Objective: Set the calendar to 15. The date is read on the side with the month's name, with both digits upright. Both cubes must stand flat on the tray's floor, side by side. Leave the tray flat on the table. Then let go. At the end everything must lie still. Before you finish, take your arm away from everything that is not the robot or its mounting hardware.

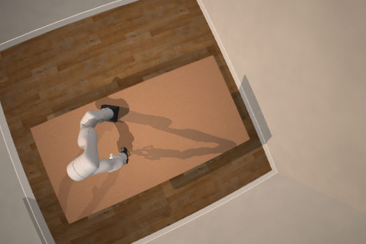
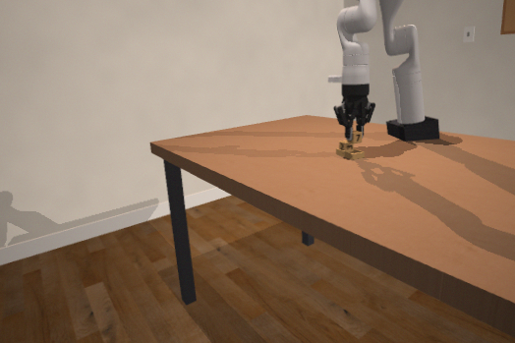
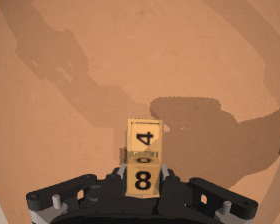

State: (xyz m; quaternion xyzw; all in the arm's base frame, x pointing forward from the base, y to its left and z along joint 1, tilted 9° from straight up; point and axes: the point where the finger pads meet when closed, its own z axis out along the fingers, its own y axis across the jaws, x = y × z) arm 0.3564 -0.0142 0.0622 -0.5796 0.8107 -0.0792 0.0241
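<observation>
The claw [image 2: 355, 129] gripped a cube [image 3: 143, 179] just above the tray [image 2: 350, 153] on the tabletop [image 2: 305, 172]. A misaligned descent could jam it against the other cube [image 3: 144, 140].

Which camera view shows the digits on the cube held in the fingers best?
The wrist view: the held cube fills its middle, with an 8 readable between the fingers. The exterior view shows the cube small, with a 7 faintly visible, above the tray. The top view shows only a speck at the gripper.
</observation>
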